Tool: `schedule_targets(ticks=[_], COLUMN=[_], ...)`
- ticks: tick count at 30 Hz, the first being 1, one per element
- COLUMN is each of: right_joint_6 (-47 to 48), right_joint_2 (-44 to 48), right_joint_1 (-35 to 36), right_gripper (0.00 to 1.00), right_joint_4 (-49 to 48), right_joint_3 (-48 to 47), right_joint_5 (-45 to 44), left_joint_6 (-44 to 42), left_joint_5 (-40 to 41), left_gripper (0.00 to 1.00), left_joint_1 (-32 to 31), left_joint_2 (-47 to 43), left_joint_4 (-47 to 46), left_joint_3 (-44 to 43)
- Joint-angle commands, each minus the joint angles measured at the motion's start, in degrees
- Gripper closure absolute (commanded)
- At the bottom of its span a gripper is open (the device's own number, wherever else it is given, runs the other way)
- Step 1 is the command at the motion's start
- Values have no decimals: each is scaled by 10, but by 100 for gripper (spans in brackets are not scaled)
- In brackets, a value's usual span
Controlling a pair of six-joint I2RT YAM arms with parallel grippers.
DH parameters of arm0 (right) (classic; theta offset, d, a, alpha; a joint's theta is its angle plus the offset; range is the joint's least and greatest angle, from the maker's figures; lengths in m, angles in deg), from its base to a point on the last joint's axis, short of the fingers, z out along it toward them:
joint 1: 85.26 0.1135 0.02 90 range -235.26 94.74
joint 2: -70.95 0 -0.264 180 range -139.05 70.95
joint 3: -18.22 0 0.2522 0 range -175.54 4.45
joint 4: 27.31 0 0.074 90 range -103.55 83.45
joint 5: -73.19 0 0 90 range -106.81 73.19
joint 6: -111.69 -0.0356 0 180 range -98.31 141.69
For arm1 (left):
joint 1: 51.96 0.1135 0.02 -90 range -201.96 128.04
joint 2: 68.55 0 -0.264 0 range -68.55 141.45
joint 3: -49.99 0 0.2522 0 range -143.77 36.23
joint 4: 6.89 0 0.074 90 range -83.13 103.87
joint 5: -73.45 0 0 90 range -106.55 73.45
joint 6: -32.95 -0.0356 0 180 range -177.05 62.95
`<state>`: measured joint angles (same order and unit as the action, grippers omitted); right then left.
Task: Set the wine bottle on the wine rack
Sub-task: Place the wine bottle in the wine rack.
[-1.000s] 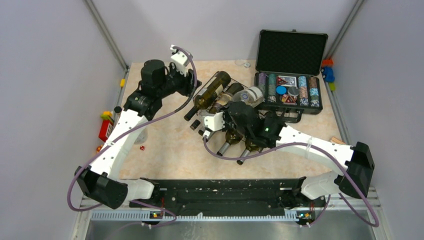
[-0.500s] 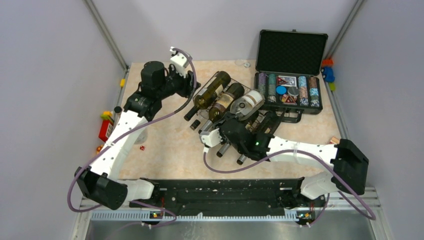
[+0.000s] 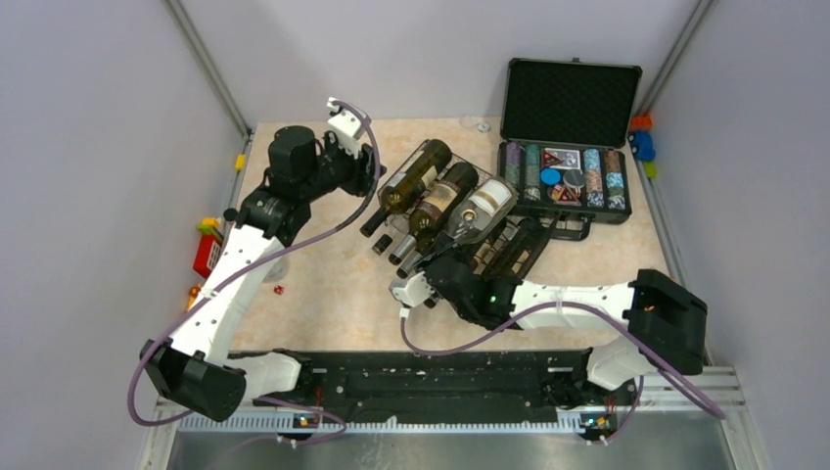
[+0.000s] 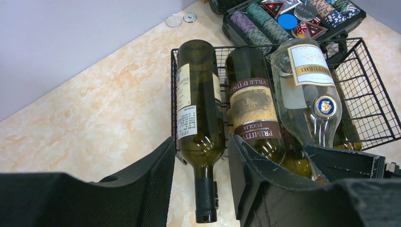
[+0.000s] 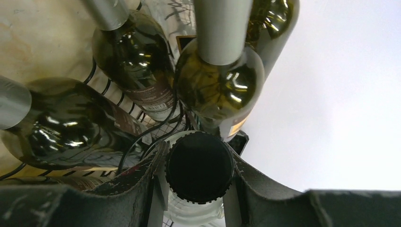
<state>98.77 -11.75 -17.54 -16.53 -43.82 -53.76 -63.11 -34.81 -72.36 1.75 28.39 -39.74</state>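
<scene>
As seen from above, the right gripper clenches the neck of the clear wine bottle, which lies on the wine rack beside two dark bottles. The left wrist view shows the left gripper parted and empty near the rack. In the right wrist view, the bottle's black cap sits pinched between the fingers.

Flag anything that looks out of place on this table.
A red die lies alone on the table beside the left arm, far from the open chip case. Two loose round discs sit by the far wall. The clear bottle on the wine rack looks askew.
</scene>
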Motion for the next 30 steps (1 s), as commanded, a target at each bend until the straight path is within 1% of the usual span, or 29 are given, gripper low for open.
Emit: schedule_targets(ticks=[1, 3, 6, 10, 14, 16, 20, 28, 30], right_joint_6=[43, 45, 47, 41, 41, 40, 41, 38, 37], right_joint_2=[-12, -20, -30, -40, -44, -44, -41, -29, -24], right_joint_1=[17, 18, 17, 17, 17, 17, 17, 20, 23], right_gripper=[100, 100, 97, 91, 83, 75, 65, 52, 48], right_joint_4=[-80, -88, -101, -100, -108, -109, -107, -104, -101], right_joint_3=[18, 25, 31, 31, 35, 36, 40, 48, 51], right_joint_5=[-40, -48, -52, -58, -61, -62, -64, -68, -69], left_joint_6=[-8, -9, -9, -14, -18, -20, -25, -29, -29], left_joint_5=[6, 6, 6, 7, 11, 13, 17, 25, 27], left_gripper=[51, 50, 50, 50, 49, 49, 49, 48, 49], left_joint_1=[3, 3, 3, 3, 3, 3, 3, 4, 4], left_joint_2=[-16, -17, -18, -21, -25, -27, -33, -40, -40], left_joint_4=[-8, -7, -4, 3, 6, 8, 11, 15, 16], left_joint_3=[2, 2, 2, 1, 3, 3, 4, 3, 1])
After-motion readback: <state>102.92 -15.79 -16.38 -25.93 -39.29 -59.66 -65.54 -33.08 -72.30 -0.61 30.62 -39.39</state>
